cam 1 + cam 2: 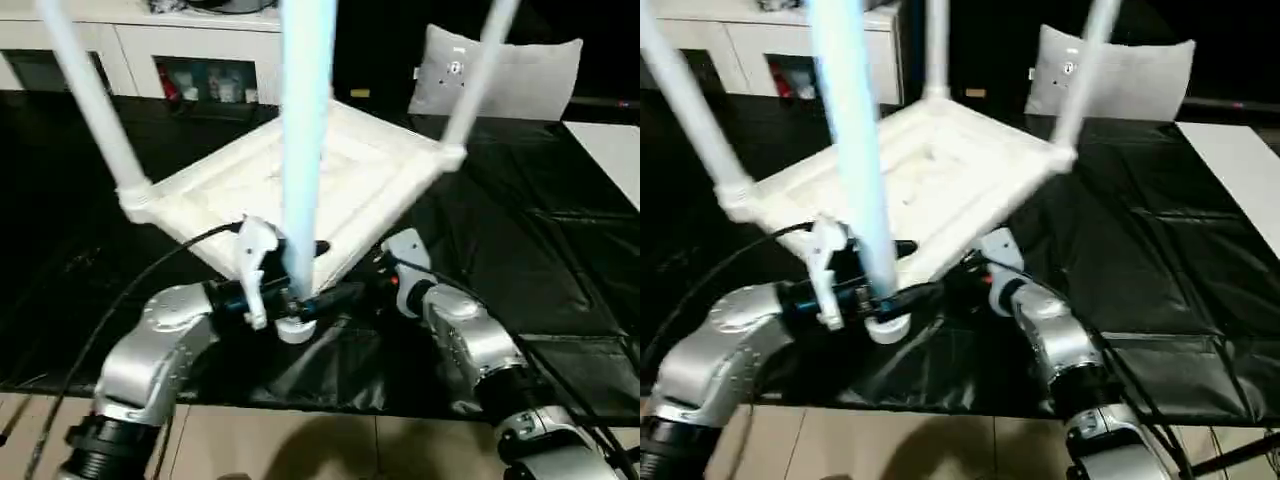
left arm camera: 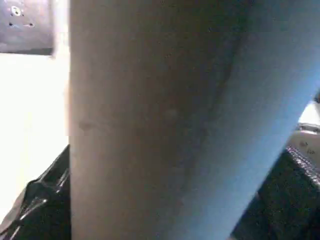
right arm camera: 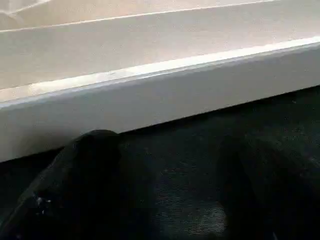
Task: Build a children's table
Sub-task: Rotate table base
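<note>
The children's table top [image 1: 345, 170] lies upside down on the black-covered surface, ribbed underside up. White legs rise from its corners: one at the left [image 1: 95, 100], one at the right [image 1: 475, 80], one at the back [image 1: 935, 50]. The nearest leg [image 1: 305, 150] stands in the corner socket [image 1: 295, 328] closest to me. My left gripper [image 1: 315, 272] is open, with a black finger on each side of this leg's base; the leg [image 2: 165, 125] is very close in the left wrist view. My right gripper [image 1: 378, 280] is open and empty, low over the black cover just short of the table top's edge [image 3: 165, 85].
A white cabinet [image 1: 200, 50] and a grey cushion [image 1: 495, 75] stand behind the work surface. A white panel [image 1: 610, 150] lies at the far right. The black cover's front edge [image 1: 330, 400] runs just past my forearms, with tiled floor [image 1: 300, 440] below. A black cable [image 1: 130, 290] trails from my left arm.
</note>
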`<state>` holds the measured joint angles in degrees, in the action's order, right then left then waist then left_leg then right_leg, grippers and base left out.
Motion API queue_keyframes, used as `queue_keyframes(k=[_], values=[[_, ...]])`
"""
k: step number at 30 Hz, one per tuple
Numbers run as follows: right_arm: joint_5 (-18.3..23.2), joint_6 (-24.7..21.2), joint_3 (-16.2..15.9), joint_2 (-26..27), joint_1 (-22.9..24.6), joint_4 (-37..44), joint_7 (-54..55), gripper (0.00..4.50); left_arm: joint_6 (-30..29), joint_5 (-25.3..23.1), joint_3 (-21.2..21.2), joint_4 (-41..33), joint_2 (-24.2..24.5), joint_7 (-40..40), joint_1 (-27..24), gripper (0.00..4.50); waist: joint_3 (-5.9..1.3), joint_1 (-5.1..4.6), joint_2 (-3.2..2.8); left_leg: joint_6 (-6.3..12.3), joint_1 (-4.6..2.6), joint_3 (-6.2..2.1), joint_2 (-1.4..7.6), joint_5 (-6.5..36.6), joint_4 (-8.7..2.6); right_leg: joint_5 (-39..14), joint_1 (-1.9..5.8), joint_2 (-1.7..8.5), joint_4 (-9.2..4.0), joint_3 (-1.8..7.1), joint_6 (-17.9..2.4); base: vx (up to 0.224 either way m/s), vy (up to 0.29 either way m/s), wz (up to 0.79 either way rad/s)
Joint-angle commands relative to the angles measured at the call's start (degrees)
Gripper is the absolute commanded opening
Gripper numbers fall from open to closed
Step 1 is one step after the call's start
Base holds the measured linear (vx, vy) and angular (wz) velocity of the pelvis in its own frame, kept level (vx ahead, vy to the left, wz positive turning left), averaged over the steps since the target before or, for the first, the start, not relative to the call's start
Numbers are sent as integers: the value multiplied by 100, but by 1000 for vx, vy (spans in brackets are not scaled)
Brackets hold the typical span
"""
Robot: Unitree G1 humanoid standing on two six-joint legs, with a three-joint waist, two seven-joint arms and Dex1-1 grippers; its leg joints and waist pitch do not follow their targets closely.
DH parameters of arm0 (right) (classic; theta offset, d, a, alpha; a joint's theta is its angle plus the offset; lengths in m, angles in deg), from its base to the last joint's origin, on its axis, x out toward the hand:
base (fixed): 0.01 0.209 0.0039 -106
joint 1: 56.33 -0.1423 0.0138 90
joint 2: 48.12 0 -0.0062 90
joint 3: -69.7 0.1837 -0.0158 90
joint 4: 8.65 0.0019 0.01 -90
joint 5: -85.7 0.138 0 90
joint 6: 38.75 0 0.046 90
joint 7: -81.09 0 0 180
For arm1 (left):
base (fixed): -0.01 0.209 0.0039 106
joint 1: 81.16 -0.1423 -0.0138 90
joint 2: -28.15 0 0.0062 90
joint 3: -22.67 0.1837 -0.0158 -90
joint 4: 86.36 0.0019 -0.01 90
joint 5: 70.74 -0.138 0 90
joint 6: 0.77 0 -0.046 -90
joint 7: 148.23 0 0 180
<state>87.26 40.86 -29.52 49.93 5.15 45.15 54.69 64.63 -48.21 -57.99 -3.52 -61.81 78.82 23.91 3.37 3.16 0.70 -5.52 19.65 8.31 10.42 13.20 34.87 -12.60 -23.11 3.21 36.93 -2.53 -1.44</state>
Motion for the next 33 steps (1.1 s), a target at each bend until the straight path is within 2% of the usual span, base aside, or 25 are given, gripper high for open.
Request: queue_keyframes(k=[1, 12, 15, 19, 25, 28, 30, 33], values=[[37, 254, -305, 226, -145, 107, -237, 450, -48, 25, 608, -251, -214, 118, 120, 445, -350, 56, 2, 243, 97, 23, 171, 138, -408, 24, 411, 408, -408, 282, -1309, 0, 0, 0], [-59, 425, -231, 249, -102, -11, -354, 450, 71, -157, 892, -77, -796, -98, 433, 445, -341, 41, -19, 248, 95, 20, 175, 256, -403, -128, 409, 404, -438, 281, -1338, 0, 0, 0], [-74, 462, -193, 212, -55, 55, -317, 450, 85, -165, 1007, -107, -916, -113, 489, 445, -336, 40, -16, 244, 90, 17, 180, 394, -409, -357, 406, 413, -465, 284, -1295, 0, 0, 0], [-177, 347, -93, 51, 55, 163, -120, 450, -37, -131, 999, -342, -761, -39, 366, 445, -332, 39, -14, 230, 87, 15, 182, 447, -413, -477, 396, 411, -475, 284, -1257, 0, 0, 0], [-240, 263, 243, -360, 229, 295, -19, 450, -238, -109, 835, -691, -304, 263, 129, 445, -357, 39, -3, 311, 95, 19, 176, 167, -392, -34, 405, 394, -422, 278, -1306, 0, 0, 0], [-224, 268, 334, -494, 205, 238, 1, 450, -386, 63, 872, -935, -129, 427, 63, 445, -366, 77, -8, 372, 83, 35, 175, -1, -382, 248, 395, 381, -391, 272, -1413, 0, 0, 0], [-236, 278, 354, -496, 131, 154, 37, 450, -456, 173, 937, -1085, -122, 501, 71, 445, -365, 83, -5, 382, 71, 43, 183, 10, -381, 278, 386, 377, -392, 270, -1439, 0, 0, 0], [-241, 306, 298, -347, 12, 66, 66, 450, -469, 205, 1010, -1052, -343, 385, 193, 445, -346, 63, 2, 340, 97, 41, 176, 193, -398, 40, 407, 394, -423, 270, -1417, 0, 0, 0]])
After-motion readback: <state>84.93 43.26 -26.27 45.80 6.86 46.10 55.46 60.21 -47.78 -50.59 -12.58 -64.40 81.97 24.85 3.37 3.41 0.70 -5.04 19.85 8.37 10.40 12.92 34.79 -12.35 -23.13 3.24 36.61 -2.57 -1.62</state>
